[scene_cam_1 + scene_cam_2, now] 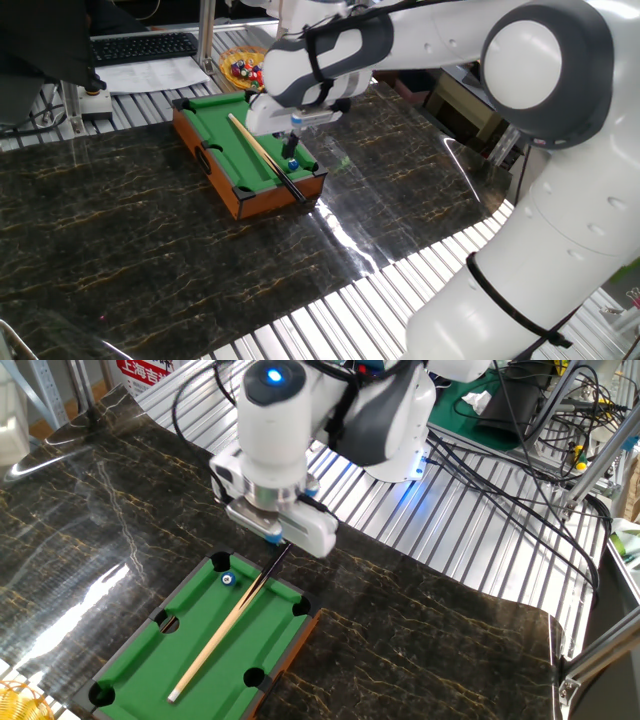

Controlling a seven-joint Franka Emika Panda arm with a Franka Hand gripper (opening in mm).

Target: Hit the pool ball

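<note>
The small wooden pool table (pixel 212 160) with green felt stands on the dark marble table top; it also shows in the other fixed view (pixel 140 650). The tiny blue pool ball (pixel 291 164) lies near a corner pocket at the table's near end (pixel 228 578). The long thin cue stick (pixel 255 145) lies lengthwise on the felt (pixel 222 632), its dark end over the end rail. My gripper (pixel 293 146) hangs just above that end of the table, beside the cue's dark end (pixel 272 539). Its black fingers look pressed together and hold nothing. It is slightly above the ball, not touching it.
A yellow bowl (pixel 232 56) with red, yellow and dark balls stands behind the pool table. A keyboard (pixel 140 45) and papers lie at the back left. Cables (pixel 500 470) run over the ribbed metal surface behind the arm.
</note>
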